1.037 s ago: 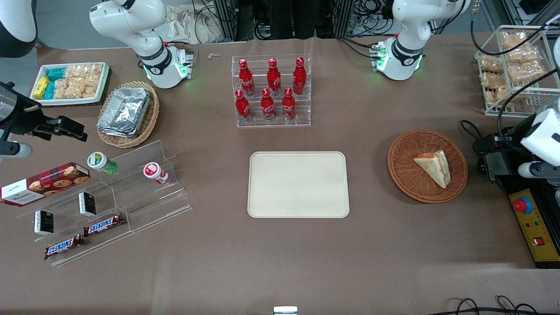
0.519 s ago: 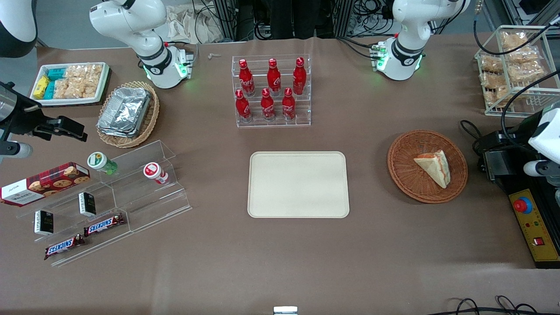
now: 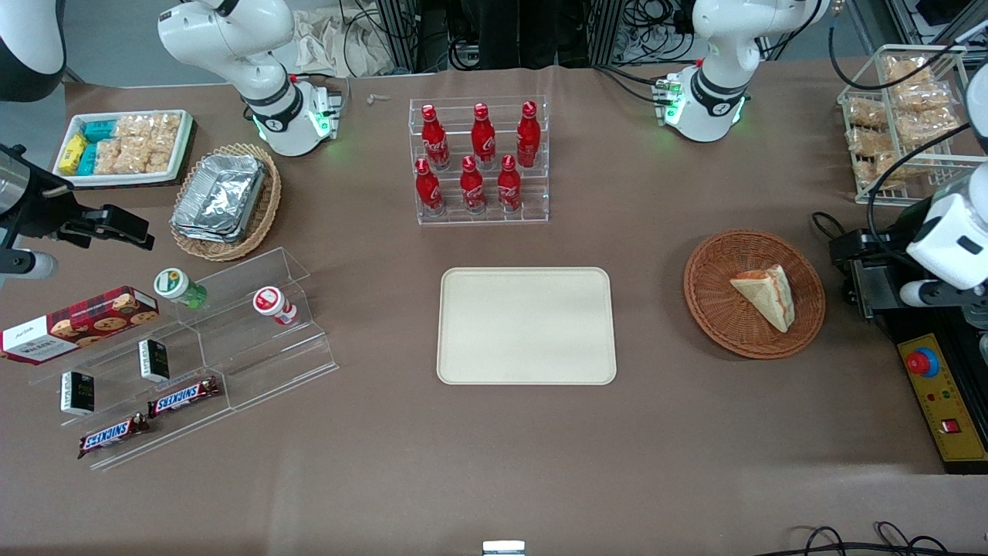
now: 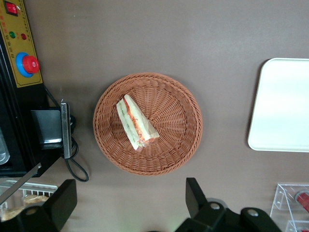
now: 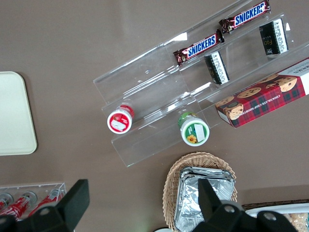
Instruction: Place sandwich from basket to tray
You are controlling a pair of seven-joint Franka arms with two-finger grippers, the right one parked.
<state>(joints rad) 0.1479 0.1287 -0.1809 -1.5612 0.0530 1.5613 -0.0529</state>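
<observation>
One brown table (image 3: 494, 463) carries everything, and most of its middle and the strip nearest the front camera lie bare. The largest fixture is the clear stepped display rack (image 3: 201, 363) toward the parked arm's end, holding Snickers bars (image 3: 184, 396), small dark boxes, two capped bottles and a red cookie box (image 3: 77, 323). Farther from the camera than the tray stands a clear stand of red cola bottles (image 3: 478, 162). The tray (image 3: 526, 325) is flat, cream and unoccupied at the table's centre, well apart from the bottle stand, with open cloth on every side. Toward the working arm's end, the basket (image 3: 714, 309) sits with a clear stretch of table between it and the tray. The sandwich (image 3: 766, 295) lies in the basket, its filling stripe showing along one edge, nothing else in there with it. Just beside the basket, at the table's edge, is a black and yellow control box (image 3: 938, 401) with a red button, and a wire rack of snack packets (image 3: 903, 116) stands farther from the camera. A tan oval basket of foil trays (image 3: 224, 201) and a white tray of snack packets (image 3: 123, 147) sit near the parked arm's base. The gripper (image 4: 130, 205) hangs above the table beside the basket, clear of it, its fingers (image 4: 65, 200) spread wide and holding nothing.
</observation>
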